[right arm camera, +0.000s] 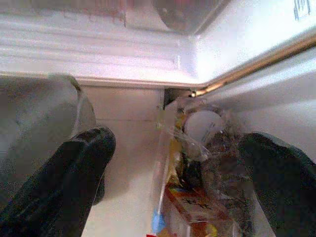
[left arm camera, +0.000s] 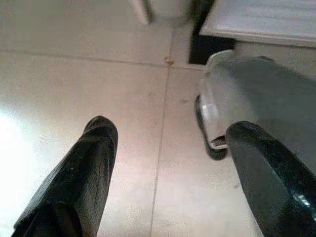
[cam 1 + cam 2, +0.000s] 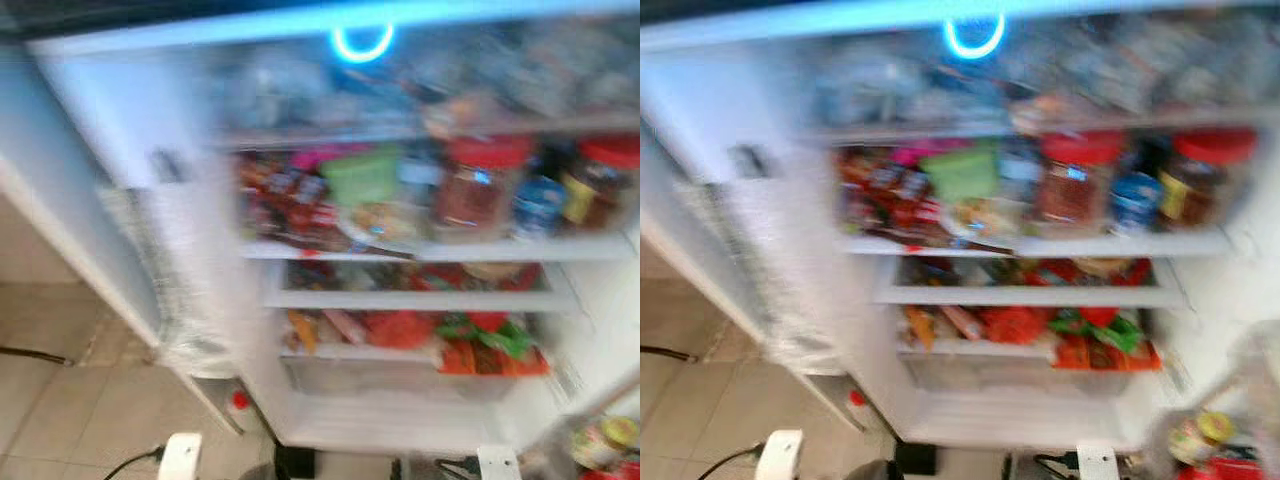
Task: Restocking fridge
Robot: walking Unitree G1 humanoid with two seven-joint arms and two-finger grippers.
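Left eye view is blurred, so no label reads: the open fridge [image 3: 420, 420] holds red-lidded jars [image 3: 478, 190] and a green tub [image 3: 360, 175] on its middle shelf, red and green packets [image 3: 480, 345] lower down, under a blue ring light [image 3: 361, 45]. Left gripper [image 2: 170, 148] hangs wide open and empty over floor tiles [image 2: 74, 74]. Right gripper [image 1: 177, 153], also spread and empty, points at bagged goods [image 1: 197, 148] by the fridge's base.

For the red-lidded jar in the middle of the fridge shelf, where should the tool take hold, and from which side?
Likely best around the jar's body below the red lid, coming straight in from the open front. It stands upright at the shelf's edge with neighbours close on both sides and another shelf above, leaving little room elsewhere. The view is blurred, so confirm first.
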